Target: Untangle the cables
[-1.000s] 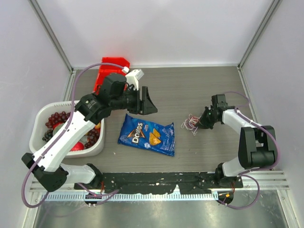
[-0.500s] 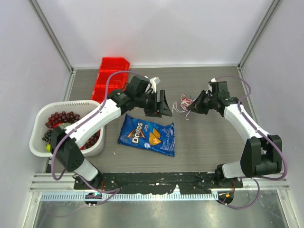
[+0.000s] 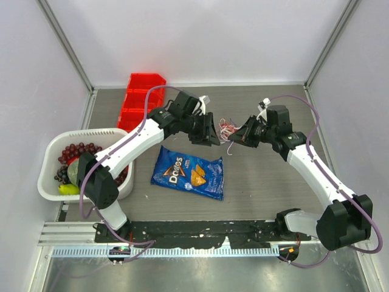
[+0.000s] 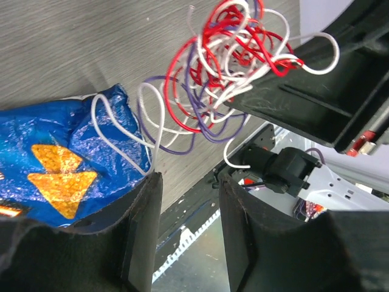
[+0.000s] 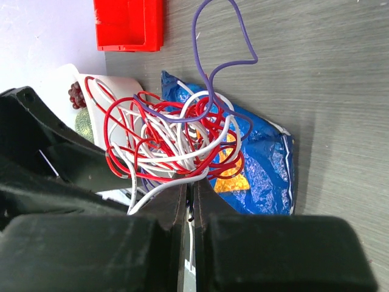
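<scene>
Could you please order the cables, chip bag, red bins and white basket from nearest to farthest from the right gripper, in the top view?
1. cables, held by the right gripper
2. chip bag, near left
3. red bins, back left
4. white basket, far left

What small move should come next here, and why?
Probably ease the left pincer forward and close on the white loop dangling by its open jaws. The right pincer is shut on the cables, holding the tangle up, so a second grip would let them be pulled apart.

Bright even light, faint shadows — wrist-view foregrounds blurred.
</scene>
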Controlling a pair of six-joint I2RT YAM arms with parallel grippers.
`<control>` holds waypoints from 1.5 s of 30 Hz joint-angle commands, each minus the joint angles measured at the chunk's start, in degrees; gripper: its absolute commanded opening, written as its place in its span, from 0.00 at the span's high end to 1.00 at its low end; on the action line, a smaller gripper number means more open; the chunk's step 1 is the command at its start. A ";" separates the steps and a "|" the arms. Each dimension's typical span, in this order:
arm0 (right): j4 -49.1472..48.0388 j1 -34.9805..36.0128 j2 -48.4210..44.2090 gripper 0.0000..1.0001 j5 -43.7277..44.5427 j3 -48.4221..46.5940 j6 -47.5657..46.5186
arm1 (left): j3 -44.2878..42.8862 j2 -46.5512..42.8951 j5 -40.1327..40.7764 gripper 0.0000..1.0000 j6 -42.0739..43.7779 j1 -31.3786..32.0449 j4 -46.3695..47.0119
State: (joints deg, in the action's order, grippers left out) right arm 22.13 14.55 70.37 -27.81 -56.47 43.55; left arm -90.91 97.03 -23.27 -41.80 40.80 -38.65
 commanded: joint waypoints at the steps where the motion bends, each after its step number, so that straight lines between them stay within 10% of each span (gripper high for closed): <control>1: -2.45 0.48 -3.39 0.99 -0.23 1.27 1.98 | -1.99 0.44 2.44 0.57 2.43 -0.19 -3.71; 10: 1.07 0.48 -8.58 0.99 2.06 2.32 1.01 | -0.84 -2.20 5.08 0.38 2.69 -0.19 -2.31; 23: 8.53 0.40 -13.24 0.99 11.78 2.24 -0.13 | -4.80 0.96 4.11 1.00 0.67 0.33 0.95; 35: 26.73 -0.13 -7.53 0.97 41.60 -1.19 -2.41 | -12.61 6.76 1.56 1.00 6.12 7.28 -0.80; 40: 29.98 -1.18 -3.32 0.58 45.13 0.48 -5.66 | -14.55 10.01 -2.48 1.00 5.42 8.86 -1.25; 45: 28.94 -1.36 -5.50 0.46 42.34 0.57 -10.40 | -15.52 11.95 -4.59 1.00 4.45 9.74 -0.90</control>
State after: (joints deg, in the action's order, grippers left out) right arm 50.85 13.37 67.66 13.28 -55.29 37.67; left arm -103.55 107.77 -24.25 -37.10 50.11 -39.83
